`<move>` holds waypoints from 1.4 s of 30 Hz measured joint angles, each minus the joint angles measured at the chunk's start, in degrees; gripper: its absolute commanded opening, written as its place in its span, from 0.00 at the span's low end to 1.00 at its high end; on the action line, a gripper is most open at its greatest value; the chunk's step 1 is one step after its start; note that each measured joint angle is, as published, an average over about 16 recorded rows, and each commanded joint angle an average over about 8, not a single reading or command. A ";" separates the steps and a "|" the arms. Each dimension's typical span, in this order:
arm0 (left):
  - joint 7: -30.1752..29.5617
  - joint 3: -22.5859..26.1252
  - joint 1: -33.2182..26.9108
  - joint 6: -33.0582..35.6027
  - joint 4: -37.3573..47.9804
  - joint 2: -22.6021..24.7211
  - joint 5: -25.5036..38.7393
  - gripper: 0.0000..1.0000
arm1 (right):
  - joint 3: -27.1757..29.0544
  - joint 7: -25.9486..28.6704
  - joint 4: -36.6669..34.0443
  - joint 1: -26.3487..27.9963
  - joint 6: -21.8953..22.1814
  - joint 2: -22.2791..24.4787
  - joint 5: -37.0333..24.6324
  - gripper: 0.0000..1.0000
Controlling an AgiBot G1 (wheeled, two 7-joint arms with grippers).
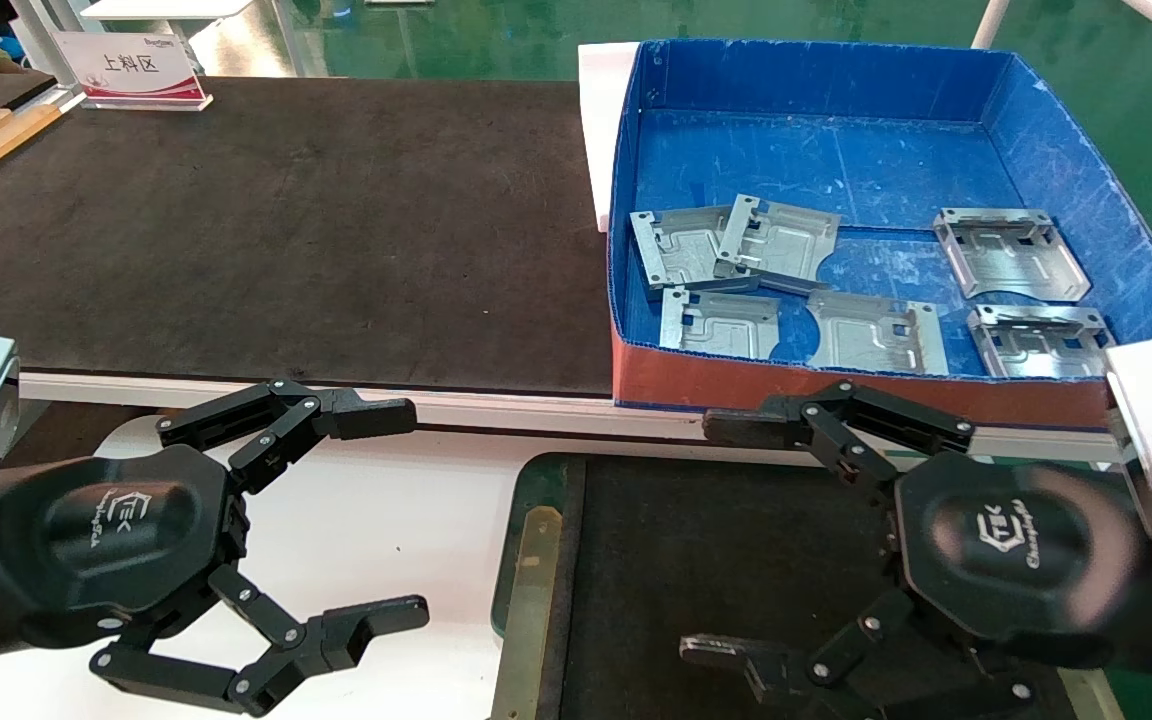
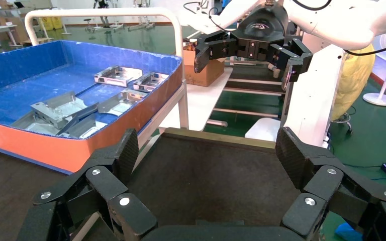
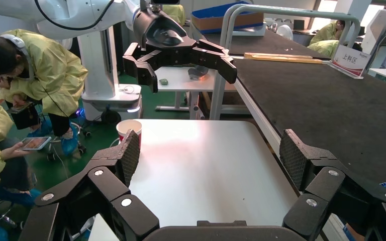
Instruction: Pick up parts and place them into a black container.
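Nothing has gone into my black container [image 1: 726, 540] yet: its matte floor lies bare below my right gripper [image 1: 726, 540], low and close in front of me on the white worktop [image 1: 406, 530]. All the parts I can count, six stamped sheet-metal plates [image 1: 776, 238], sit in the blue box [image 1: 826, 130] beyond the container, on the raised black mat [image 1: 286, 230]. Two of them overlap near the box's left wall, two lie flat near its red-brown front wall, and two more rest toward its right side (one of those is partly cut off by my right wrist housing). My left gripper [image 1: 386, 515] hangs over the bare white worktop, left of the container, its fingers [image 1: 376, 415] spread wide with nothing between them. My right gripper hovers above the container, just short of the box's front wall, fingers likewise spread and empty. So I judge the job to be at its very start: no plate is gripped, none is delivered, and the whole lot is left to move. The plates nearest the front wall look like the easiest first reach for my right arm, though they lie flat on the box floor, which may make getting a finger under an edge awkward.
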 measured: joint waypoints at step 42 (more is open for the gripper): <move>0.00 0.00 0.00 0.00 0.00 0.00 0.00 0.00 | 0.00 0.00 0.00 0.00 0.00 0.00 0.00 1.00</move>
